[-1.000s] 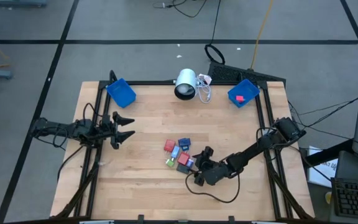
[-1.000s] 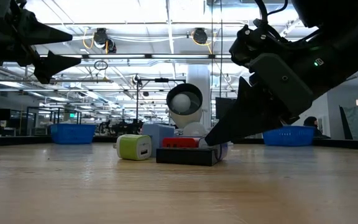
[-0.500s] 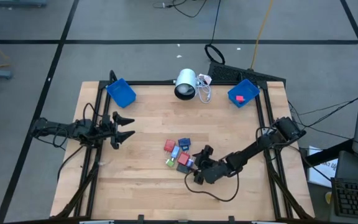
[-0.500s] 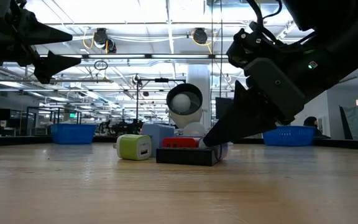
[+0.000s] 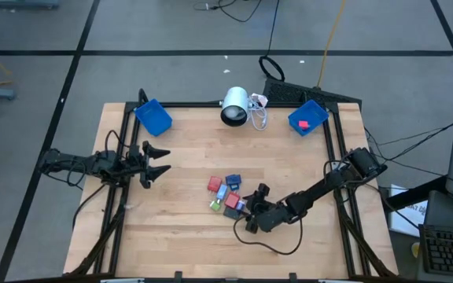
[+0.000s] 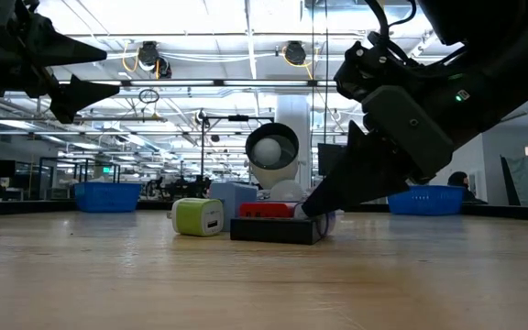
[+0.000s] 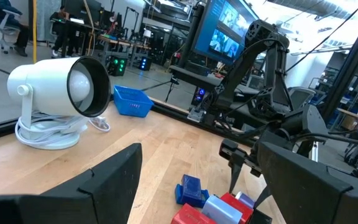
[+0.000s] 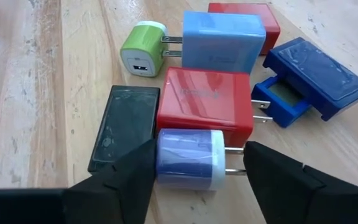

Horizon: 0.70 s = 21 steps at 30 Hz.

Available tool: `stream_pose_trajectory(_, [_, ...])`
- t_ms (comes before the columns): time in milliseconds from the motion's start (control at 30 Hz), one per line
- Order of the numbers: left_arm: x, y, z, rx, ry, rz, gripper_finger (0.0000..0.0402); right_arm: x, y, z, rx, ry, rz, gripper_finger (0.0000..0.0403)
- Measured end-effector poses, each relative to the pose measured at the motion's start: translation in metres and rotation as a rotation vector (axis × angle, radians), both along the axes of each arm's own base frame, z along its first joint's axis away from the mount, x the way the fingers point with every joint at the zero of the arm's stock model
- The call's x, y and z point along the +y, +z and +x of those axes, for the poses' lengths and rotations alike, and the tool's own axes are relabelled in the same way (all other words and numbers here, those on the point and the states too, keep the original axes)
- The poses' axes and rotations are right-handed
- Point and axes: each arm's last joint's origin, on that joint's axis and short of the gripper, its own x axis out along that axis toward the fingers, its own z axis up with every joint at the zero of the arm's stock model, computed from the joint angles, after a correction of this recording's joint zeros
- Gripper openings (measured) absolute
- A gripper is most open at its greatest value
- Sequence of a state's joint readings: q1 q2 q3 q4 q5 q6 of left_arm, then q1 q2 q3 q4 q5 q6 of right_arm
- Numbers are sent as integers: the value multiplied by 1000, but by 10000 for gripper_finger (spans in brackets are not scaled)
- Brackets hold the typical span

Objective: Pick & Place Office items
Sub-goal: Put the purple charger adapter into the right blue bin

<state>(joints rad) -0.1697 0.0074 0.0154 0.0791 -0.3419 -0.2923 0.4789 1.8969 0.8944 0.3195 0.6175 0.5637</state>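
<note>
- On my left, the left gripper (image 5: 162,161) hangs above bare wood near the table's left edge, its fingers spread wide with nothing between them.
- Behind it sits a blue bin (image 5: 153,117) at the back left corner; I can't see into it well.
- At back centre lies a white lamp (image 5: 235,106) with its coiled cable; in the low view it is partly hidden behind the pile.
- The office items are plug-in chargers clustered at mid-table: a green charger (image 8: 143,56), a light blue charger (image 8: 222,42), a red charger (image 8: 207,106), a dark grey block (image 8: 125,125), a dark blue piece (image 8: 311,78), and a second red one partly behind the light blue one.
- The right gripper (image 8: 197,163) is down at the pile's near side, fingers either side of a purple-blue charger (image 8: 185,158), close but contact unclear.
- The right blue bin (image 5: 308,118) holds something pink-red I can't identify.
</note>
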Motion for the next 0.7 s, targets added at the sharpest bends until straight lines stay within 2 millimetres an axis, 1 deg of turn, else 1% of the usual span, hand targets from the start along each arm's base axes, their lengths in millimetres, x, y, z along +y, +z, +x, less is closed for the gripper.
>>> stream_pose_trajectory(167, [0, 0, 0, 0, 0, 0, 324, 1, 0, 0, 13, 34, 32, 210])
stream_pose_trajectory(500, [0, 0, 0, 0, 0, 0, 324, 1, 0, 0, 14, 35, 23, 170])
stream_pose_trajectory(700, [0, 0, 0, 0, 0, 0, 324, 0, 0, 0, 13, 30, 25, 164])
